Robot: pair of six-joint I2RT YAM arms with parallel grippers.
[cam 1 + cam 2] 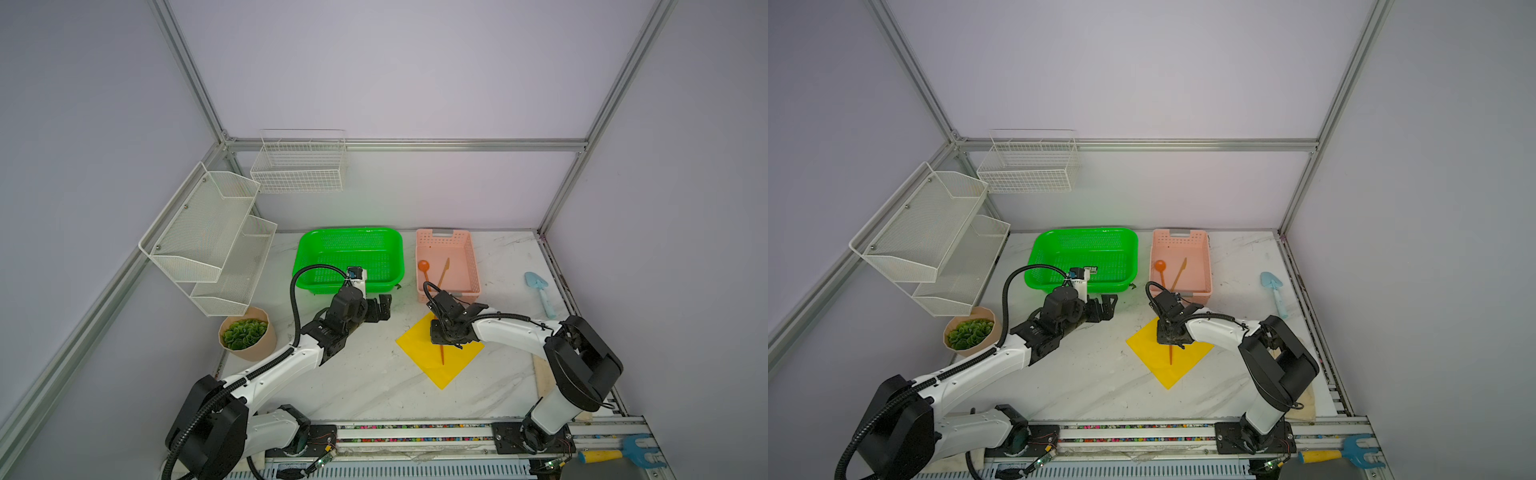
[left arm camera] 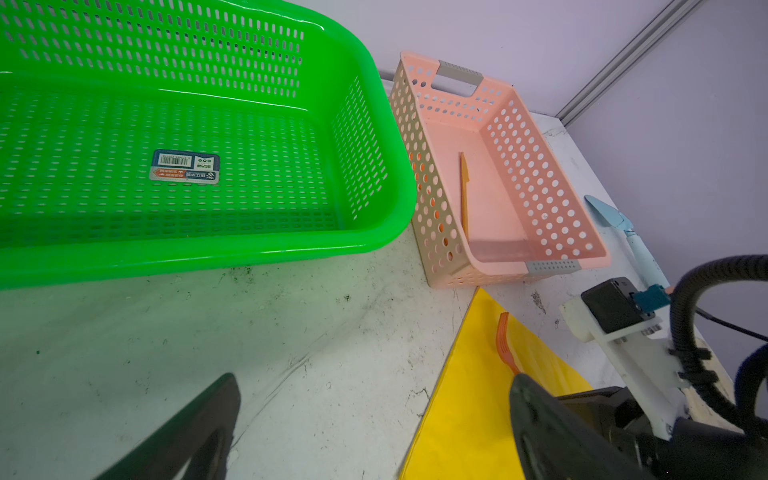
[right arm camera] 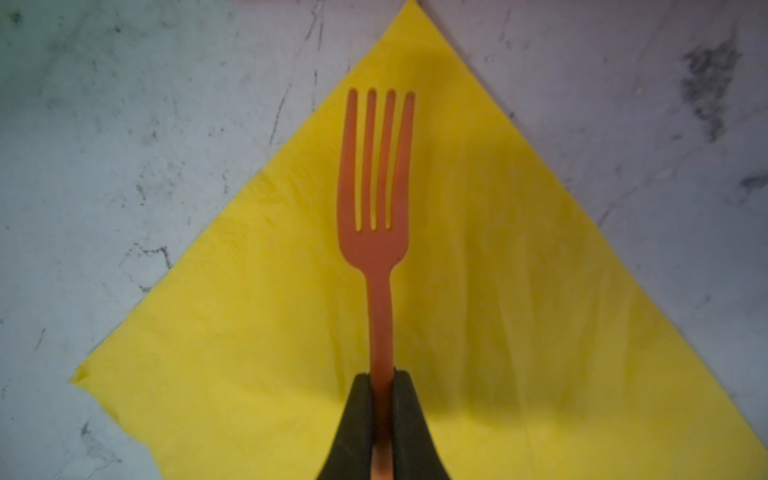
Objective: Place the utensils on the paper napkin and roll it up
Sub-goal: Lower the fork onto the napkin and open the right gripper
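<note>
right hand [image 3: 382, 376]: closed on the fork [image 3: 376, 232] by its handle, one finger pressed to each side; points down over the paper napkin [image 1: 417, 353], right of the middle of the tabletop [image 1: 374, 382].
fork: orange, four tines, lined up along the napkin's diagonal. Tines aim at the corner nearest the back edge; the handle end sticks out toward the front edge in both top views. Cannot tell whether it touches the paper.
paper napkin: yellow, flat, unrolled, turned corner-on to the tabletop edges. Its back corner lies just in front of the pink basket [image 1: 468, 262].
spoon [image 1: 424, 266]: orange, inside the pink basket by its left wall, round bowl toward the back.
knife [image 1: 444, 272]: orange, same basket, just right of the spoon, slanted. Near ends of both are hidden behind the right arm.
pink basket: at the back edge, right of middle, just beside the green basket [image 1: 324, 286].
left hand [image 1: 380, 307]: fingers spread wide, nothing between them. Hangs over bare tabletop in front of the green basket, left of the napkin and apart from it.
toy trowel [image 1: 538, 291]: light blue, lying near the right edge.
</note>
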